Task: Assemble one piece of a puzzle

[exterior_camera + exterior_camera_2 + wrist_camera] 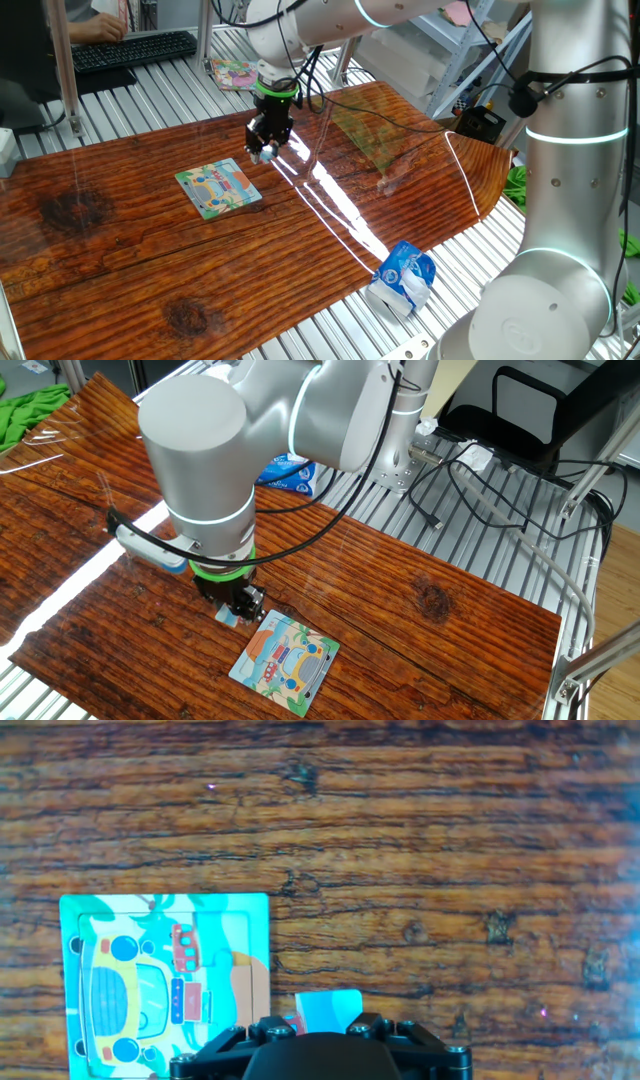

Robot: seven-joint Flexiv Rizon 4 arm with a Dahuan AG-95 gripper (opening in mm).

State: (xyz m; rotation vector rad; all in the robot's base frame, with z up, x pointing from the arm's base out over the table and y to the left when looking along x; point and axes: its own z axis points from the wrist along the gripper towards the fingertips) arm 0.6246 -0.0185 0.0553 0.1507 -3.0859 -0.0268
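step: carry piece to puzzle | fingers (264,152): narrow, holding the piece (327,1010), pale blue, low over the bench (420,190) | puzzle (165,985): flat, just left of fingers in hand view, right edge close beside piece | room: bare wood far and right; bench edges well apart

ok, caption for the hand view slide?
Gripper poised over the wooden table, a small pale blue piece at its fingers, just beside the green-bordered puzzle.
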